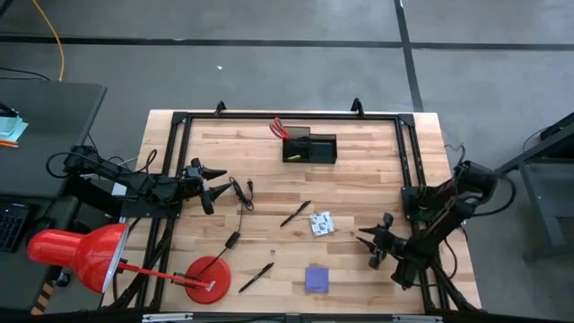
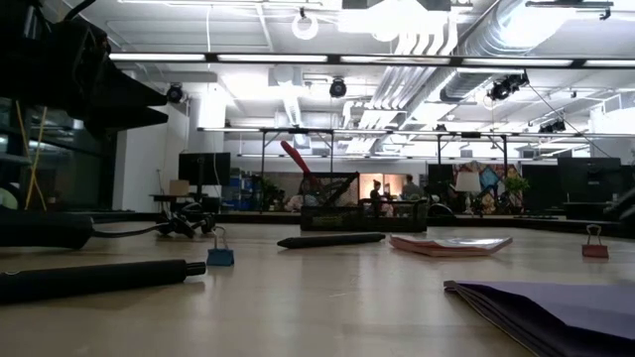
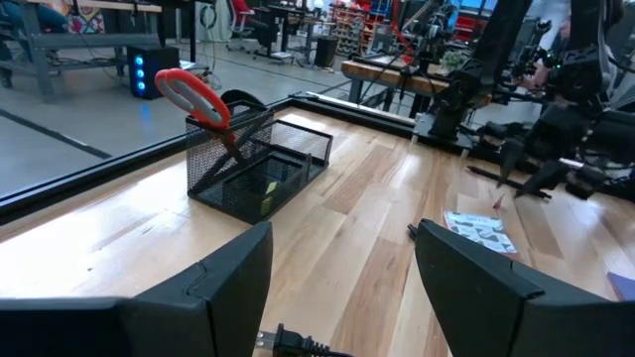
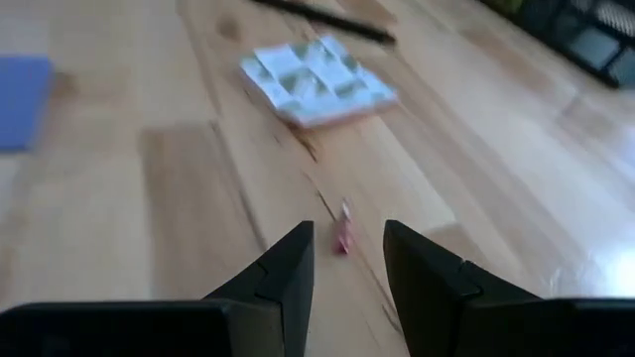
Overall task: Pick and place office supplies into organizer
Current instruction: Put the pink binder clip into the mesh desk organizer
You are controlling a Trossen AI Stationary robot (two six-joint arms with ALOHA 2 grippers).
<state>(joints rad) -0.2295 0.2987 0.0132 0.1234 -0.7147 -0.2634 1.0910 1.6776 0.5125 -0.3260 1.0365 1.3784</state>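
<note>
The black mesh organizer (image 1: 310, 148) stands near the table's far edge. Red-handled scissors (image 1: 279, 128) stick up from its cup section, and a tiny yellow piece (image 3: 268, 188) lies in its tray. On the bare wood lie two black pens (image 1: 295, 213) (image 1: 256, 277), the white patterned packet (image 1: 321, 222) and the purple pad (image 1: 316, 279). My left gripper (image 1: 218, 186) is open at the left side, pointing toward the organizer (image 3: 258, 169). My right gripper (image 4: 347, 263) is open low over the table, right of the packet (image 4: 317, 79), with a small red clip (image 4: 343, 238) just ahead of its fingertips.
A thin black cable (image 1: 240, 202) runs beside my left gripper, its plug (image 3: 298, 342) on the table just beyond the fingertips. The red lamp's round base (image 1: 207, 279) sits at the near left. A blue clip (image 2: 220, 256) and a red clip (image 2: 594, 248) stand on the table.
</note>
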